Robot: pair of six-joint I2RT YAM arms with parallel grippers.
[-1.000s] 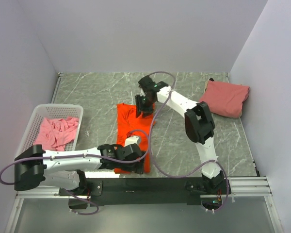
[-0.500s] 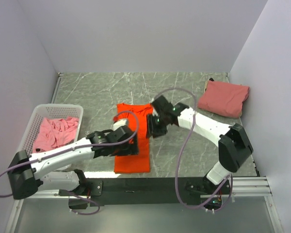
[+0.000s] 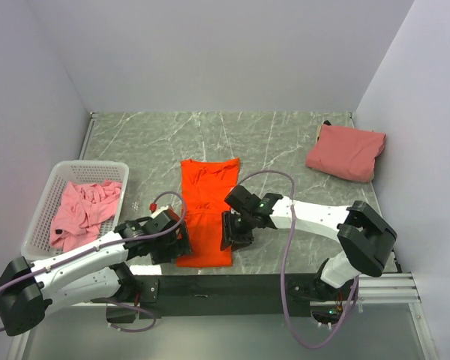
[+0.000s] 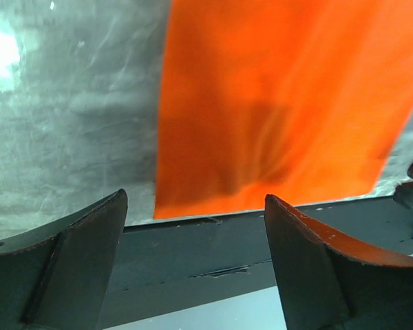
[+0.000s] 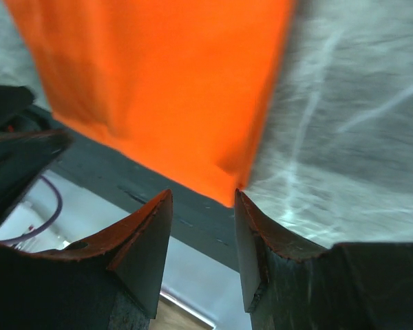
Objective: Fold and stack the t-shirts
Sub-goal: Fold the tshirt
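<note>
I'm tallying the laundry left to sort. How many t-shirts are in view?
3. The orange t-shirt lies flat near the front edge; the salmon-pink t-shirt sits folded far right; the lighter pink t-shirt is crumpled in the basket, possibly hiding more.

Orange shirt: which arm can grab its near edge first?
Probably the right. The right fingers sit almost at the near right corner of the orange shirt, which lies just ahead of their gap. The left fingers stand wide, with the near left corner farther ahead.

Both arms stretched low and angled in toward each other, left gripper [image 3: 174,238] spread wide, right gripper [image 3: 231,232] only partway apart.
</note>
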